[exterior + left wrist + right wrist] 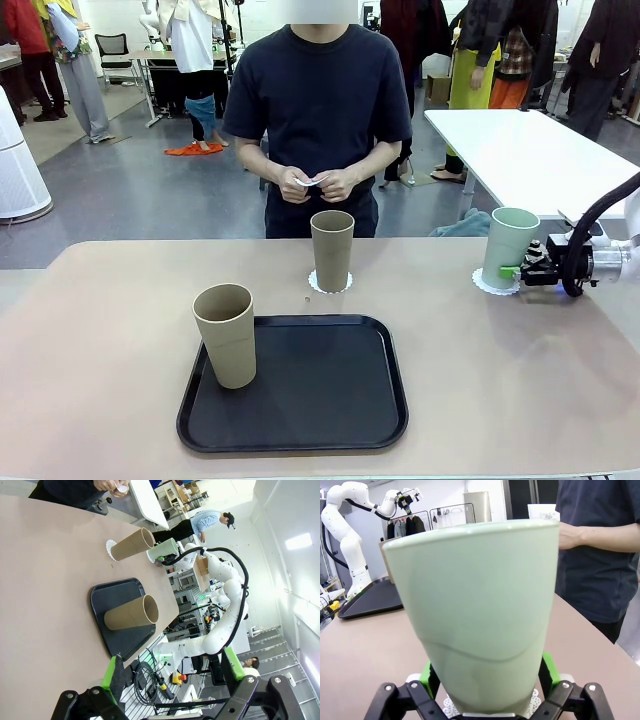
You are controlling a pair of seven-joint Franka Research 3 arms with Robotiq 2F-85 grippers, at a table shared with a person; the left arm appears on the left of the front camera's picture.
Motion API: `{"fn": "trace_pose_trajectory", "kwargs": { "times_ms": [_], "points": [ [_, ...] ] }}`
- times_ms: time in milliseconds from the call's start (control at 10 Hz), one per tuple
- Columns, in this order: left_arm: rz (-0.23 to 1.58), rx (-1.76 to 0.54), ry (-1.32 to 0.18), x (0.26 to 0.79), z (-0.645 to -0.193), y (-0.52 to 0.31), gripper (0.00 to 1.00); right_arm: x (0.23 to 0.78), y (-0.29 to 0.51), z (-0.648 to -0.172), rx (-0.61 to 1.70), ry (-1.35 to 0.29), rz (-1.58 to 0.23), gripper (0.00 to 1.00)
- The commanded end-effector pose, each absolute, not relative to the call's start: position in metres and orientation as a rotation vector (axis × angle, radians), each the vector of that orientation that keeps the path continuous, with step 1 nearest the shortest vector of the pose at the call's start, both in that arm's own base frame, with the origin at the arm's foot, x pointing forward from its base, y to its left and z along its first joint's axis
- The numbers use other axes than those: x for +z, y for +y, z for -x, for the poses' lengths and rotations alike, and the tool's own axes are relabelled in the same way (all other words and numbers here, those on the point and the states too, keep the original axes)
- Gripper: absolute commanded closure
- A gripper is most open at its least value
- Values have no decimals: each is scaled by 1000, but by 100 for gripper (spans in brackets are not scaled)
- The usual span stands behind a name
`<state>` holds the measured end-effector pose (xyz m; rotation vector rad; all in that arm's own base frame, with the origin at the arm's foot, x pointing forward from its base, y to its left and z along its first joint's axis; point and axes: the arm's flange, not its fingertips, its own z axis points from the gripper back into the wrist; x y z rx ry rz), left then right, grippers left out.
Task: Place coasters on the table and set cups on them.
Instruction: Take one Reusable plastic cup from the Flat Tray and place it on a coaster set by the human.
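Note:
A mint green cup (511, 246) stands on a white scalloped coaster (492, 286) at the table's right. My right gripper (513, 270) is open, one finger on either side of the cup's base; up close the cup (475, 610) sits between the green pads (427, 676). A tan cup (332, 250) stands on another coaster (330, 286) at the far middle. A second tan cup (226, 335) stands in the black tray's (320, 405) left corner. The person's hands hold a small white piece (316, 181). My left gripper (172, 667) hangs open over the table (100, 330), holding nothing.
The person stands at the far edge, hands held at waist height. A white table (520, 150) stands behind at the right. Bare tabletop lies left of the tray and between the tray and the mint cup.

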<state>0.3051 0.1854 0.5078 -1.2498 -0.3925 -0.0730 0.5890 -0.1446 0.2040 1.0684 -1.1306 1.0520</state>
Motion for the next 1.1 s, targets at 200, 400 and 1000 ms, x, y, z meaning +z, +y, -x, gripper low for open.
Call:
{"fn": "trace_pose_trajectory", "kwargs": {
  "times_ms": [200,400,1000],
  "points": [
    [1263,-75,-402,510,-304,186,0,213,-151,-593,1037,-1132,-1073,0],
    [1263,-75,-402,510,-304,186,0,215,-154,-593,1036,-1137,-1073,0],
    [1263,-75,-402,510,-304,186,0,219,-165,-593,1017,-1145,-1076,0]
  ]
}}
